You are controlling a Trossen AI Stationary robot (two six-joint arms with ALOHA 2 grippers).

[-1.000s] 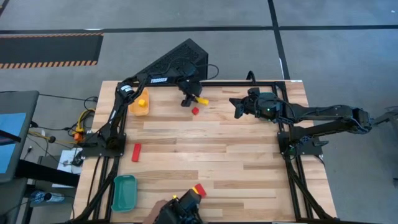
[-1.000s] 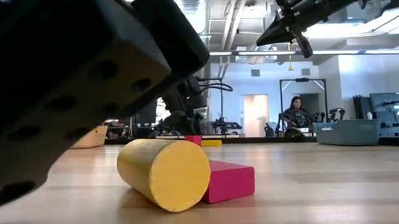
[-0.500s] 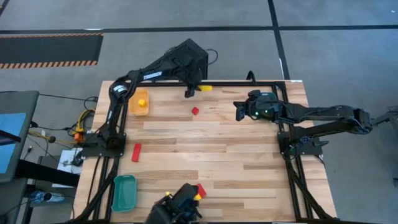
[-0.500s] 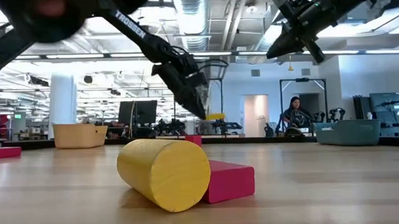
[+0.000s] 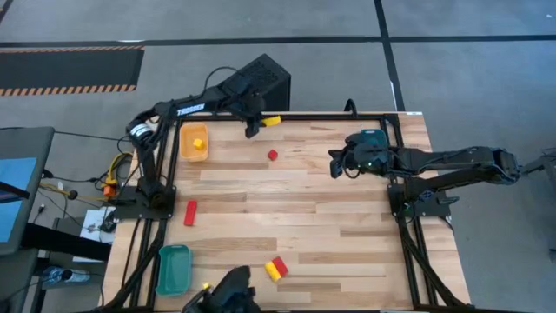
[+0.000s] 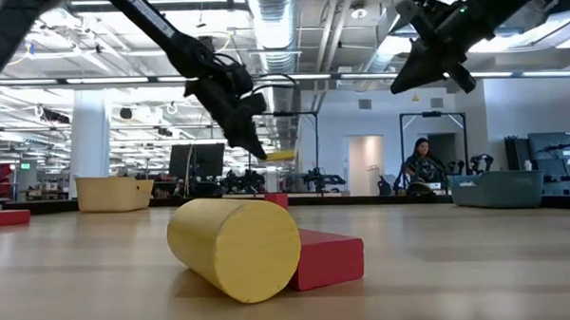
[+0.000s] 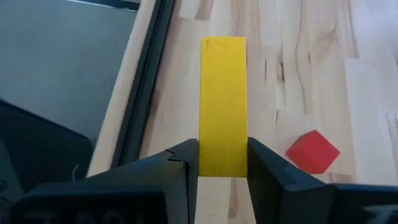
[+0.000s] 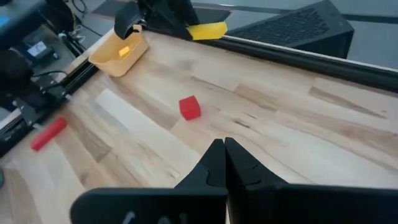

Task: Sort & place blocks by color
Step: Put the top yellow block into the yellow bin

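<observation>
Left pincer [image 5: 253, 129]: clenched on yellow bar [image 5: 272, 121], held in the air over the bench's [image 5: 330, 217] far edge, beside the yellow tray [image 5: 184, 149].
Right pincer [image 5: 334, 163]: clenched, empty, above the bench's right side.
Red cube [image 5: 273, 155]: on the bench near the far edge.
Yellow cube [image 5: 199, 143]: inside the yellow tray.
Red bar [image 5: 190, 211]: near the left edge.
</observation>
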